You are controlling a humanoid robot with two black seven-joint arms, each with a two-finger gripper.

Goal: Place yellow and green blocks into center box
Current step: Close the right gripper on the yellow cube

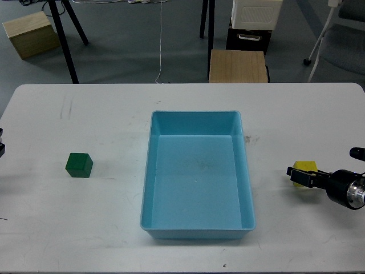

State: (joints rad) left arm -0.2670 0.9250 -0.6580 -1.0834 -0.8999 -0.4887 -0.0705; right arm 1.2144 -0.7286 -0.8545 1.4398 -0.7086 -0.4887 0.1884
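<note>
The yellow block (306, 166) rests on the white table (85, 228) to the right of the blue center box (147, 188). My right gripper (300, 175) reaches in from the right edge, and its dark fingers (296, 172) are spread wide, one across the block's near side and the other well off to the right. The green block (78, 165) stands alone on the left side of the table, apart from the box. Only a small dark bit of my left gripper (1, 148) shows at the left edge, far from the green block; its fingers cannot be told apart. Nothing lies in the box.
Beyond the table's far edge stand a wooden stool (238, 65), a white and black case (254, 23), black stand legs (67, 40), a wooden crate (31, 33) and a chair base (331, 40).
</note>
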